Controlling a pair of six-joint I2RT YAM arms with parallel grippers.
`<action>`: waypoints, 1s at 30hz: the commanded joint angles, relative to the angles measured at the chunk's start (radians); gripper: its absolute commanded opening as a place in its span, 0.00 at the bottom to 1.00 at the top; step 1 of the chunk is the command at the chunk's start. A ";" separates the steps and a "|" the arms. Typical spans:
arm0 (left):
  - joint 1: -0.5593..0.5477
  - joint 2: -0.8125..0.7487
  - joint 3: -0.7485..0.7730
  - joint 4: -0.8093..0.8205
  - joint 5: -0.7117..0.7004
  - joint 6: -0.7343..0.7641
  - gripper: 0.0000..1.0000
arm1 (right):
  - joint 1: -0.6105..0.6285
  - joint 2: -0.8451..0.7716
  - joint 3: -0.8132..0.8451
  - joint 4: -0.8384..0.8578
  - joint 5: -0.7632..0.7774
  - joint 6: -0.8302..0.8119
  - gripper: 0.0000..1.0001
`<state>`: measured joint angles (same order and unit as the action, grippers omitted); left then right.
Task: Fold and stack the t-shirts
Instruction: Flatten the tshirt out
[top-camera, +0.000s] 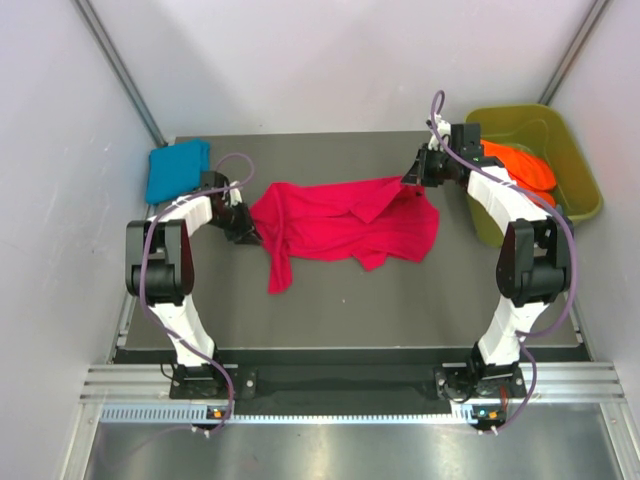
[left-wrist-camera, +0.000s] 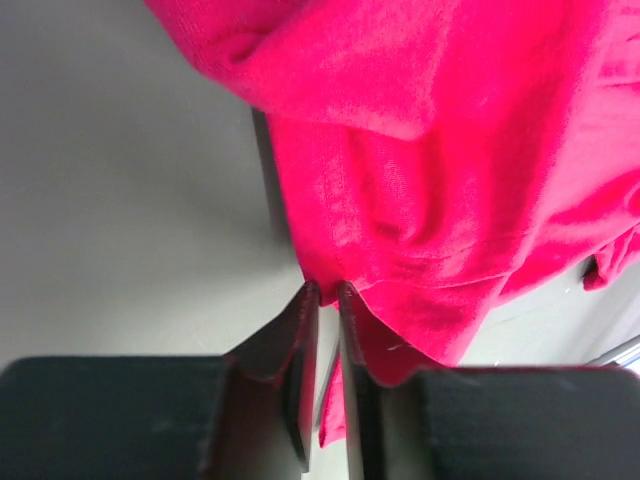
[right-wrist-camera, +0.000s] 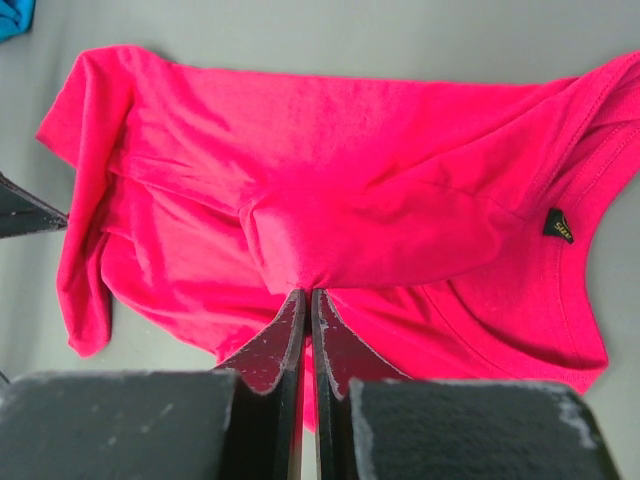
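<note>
Left gripper (left-wrist-camera: 328, 292): jaws drawn narrow, only a slit between them, and the hem of the crimson-pink t-shirt (top-camera: 340, 225) is pinched in that slit. Pink cloth also shows lower down between the fingers. The grip is at the shirt's left edge, just above the table (top-camera: 400, 300).

Right gripper (right-wrist-camera: 305, 295): jaws pressed nearly together on a bunched fold of the same shirt. The cloth rises to a small peak at the fingertips. In the top view this grip is at the shirt's far right corner, lifted a little.

Crimson-pink t-shirt: spread crumpled across the middle of the table between the two grippers, not flat. One part trails toward the near edge on the left side. The neckline and a small dark neck label (right-wrist-camera: 558, 225) show to the right in the right wrist view.

Teal-blue t-shirt (top-camera: 177, 168): lies folded in a neat rectangle at the far left corner of the table, well apart from the pink one.

Orange t-shirts (top-camera: 520, 165): heaped inside the olive-green tub (top-camera: 580, 180), off the table's far right side, just beside the right arm
</note>
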<state>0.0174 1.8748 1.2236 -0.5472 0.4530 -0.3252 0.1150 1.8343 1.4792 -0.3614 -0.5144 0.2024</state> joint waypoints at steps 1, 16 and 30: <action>0.000 0.010 0.036 0.043 0.019 -0.008 0.17 | -0.006 -0.024 0.004 0.042 0.008 -0.012 0.00; 0.015 -0.031 0.042 0.055 0.046 0.006 0.00 | -0.005 -0.030 0.000 0.047 0.016 -0.012 0.00; 0.016 -0.147 0.235 -0.025 0.016 0.167 0.00 | -0.011 -0.075 0.085 0.026 0.020 -0.043 0.00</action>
<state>0.0269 1.8046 1.3800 -0.5491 0.4706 -0.2340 0.1146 1.8339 1.4830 -0.3637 -0.4973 0.1947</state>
